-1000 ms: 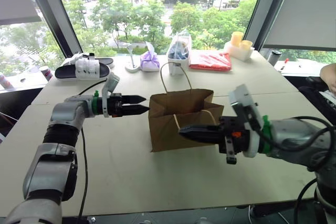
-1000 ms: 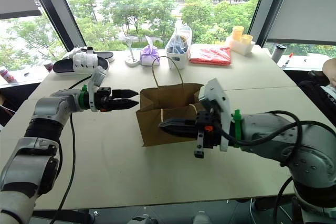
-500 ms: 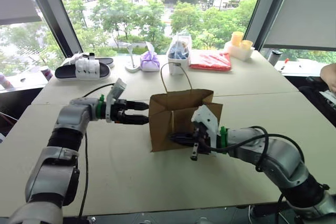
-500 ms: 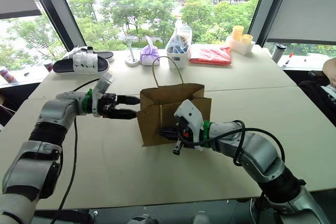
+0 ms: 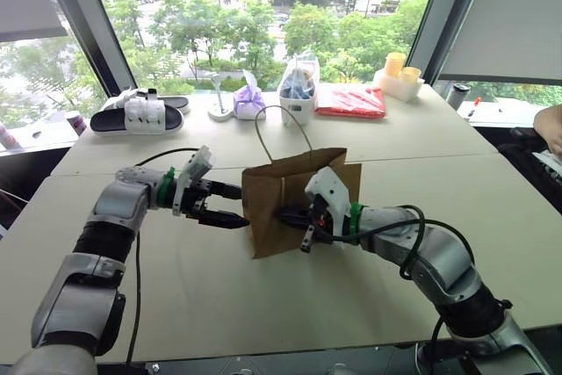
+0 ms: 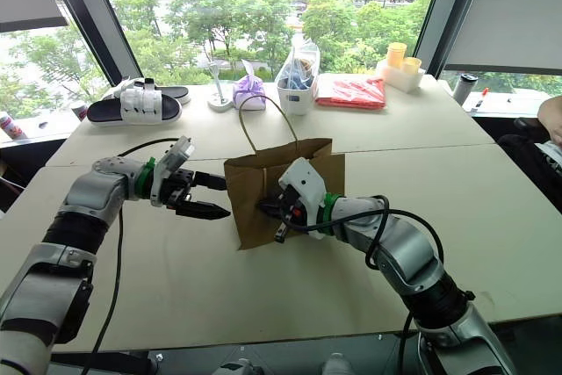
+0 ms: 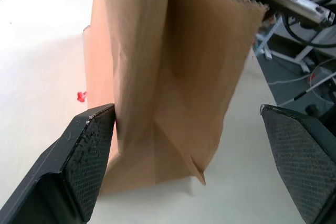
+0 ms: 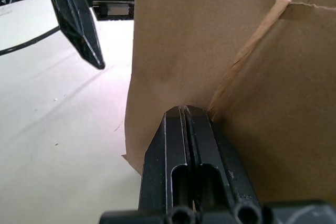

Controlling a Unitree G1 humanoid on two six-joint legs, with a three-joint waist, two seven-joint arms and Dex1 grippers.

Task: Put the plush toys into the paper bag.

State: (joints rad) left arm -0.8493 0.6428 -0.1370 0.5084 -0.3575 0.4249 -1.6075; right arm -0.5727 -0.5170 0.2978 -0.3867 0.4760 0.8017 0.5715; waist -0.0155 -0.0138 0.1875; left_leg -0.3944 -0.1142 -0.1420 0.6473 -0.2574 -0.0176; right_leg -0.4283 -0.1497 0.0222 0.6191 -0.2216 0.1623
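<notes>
My right gripper was clamped shut, empty, nosing the paper bag; left gripper gaped wide beside it. Steady before loading.

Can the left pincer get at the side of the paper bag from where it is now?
Probably yes. The left pincer is open and faces the side of the paper bag, with only bare table between them.

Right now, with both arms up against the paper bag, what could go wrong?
The shut right gripper presses against the paper bag's front wall, which could dent it or tip the light bag backward. The left gripper, jaws wide open, flanks the bag's side edge; closing there might crumple it and narrow the opening.
</notes>
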